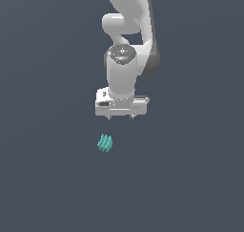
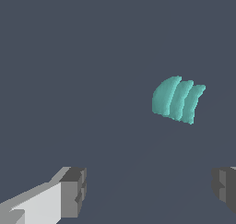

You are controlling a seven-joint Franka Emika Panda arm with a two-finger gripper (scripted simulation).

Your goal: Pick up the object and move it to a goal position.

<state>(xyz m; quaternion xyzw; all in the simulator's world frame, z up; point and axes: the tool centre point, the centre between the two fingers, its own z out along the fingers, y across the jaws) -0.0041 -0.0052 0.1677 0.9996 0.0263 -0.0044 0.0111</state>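
The object is a small teal block [image 1: 105, 143] with a ridged, layered surface, lying on the dark grey floor. In the exterior view it sits below and slightly toward the exterior view's left of my white gripper [image 1: 120, 117]. The gripper hovers above the floor, apart from the block, with its jaws spread wide and nothing between them. In the wrist view the block [image 2: 177, 100] shows its three curved ridges, well beyond the gripper [image 2: 150, 191]. One grey fingertip [image 2: 73, 191] and the other fingertip [image 2: 225, 187] stand far apart.
The dark grey floor [image 1: 190, 178] spreads flat all around. The white arm [image 1: 126, 40] rises behind the gripper. No goal marker shows in either view.
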